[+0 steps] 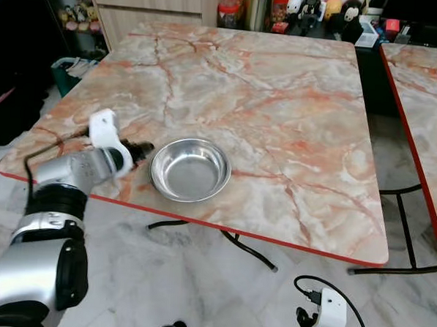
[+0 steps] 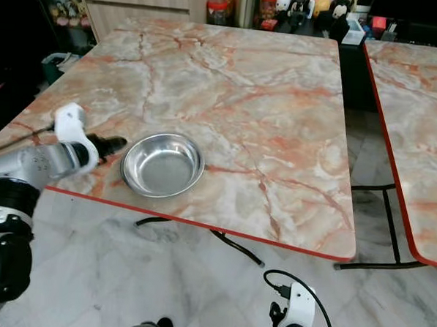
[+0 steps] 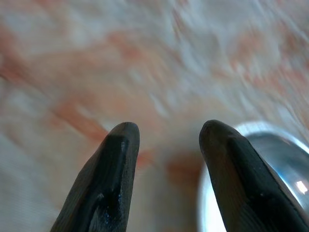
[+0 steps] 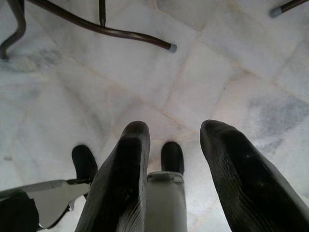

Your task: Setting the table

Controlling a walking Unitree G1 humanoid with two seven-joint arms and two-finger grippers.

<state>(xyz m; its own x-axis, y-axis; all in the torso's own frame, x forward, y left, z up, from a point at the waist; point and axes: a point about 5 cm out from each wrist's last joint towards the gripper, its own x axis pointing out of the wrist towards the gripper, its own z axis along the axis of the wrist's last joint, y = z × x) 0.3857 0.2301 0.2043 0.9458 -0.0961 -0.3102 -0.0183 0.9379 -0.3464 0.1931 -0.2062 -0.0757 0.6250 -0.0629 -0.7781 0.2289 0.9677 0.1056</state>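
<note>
A round steel bowl [image 1: 190, 169] stands empty on the marble-patterned table [image 1: 273, 100], near its front edge. My left gripper [image 1: 141, 151] is moving over the table just left of the bowl's rim, fingers pointing toward it. In the left wrist view its two black fingers [image 3: 108, 183] are open with bare tabletop between them, and the bowl's rim [image 3: 268, 164] lies beside one finger. My right arm hangs low below the table; its gripper [image 4: 171, 159] is open over the tiled floor, holding nothing.
A second marble table [image 1: 427, 94] stands to the right across a narrow gap. Jars and small figurines [image 1: 285, 9] line the far side. Black metal table legs [image 1: 250, 249] run beneath. A green bin [image 1: 68, 71] sits on the floor at the left.
</note>
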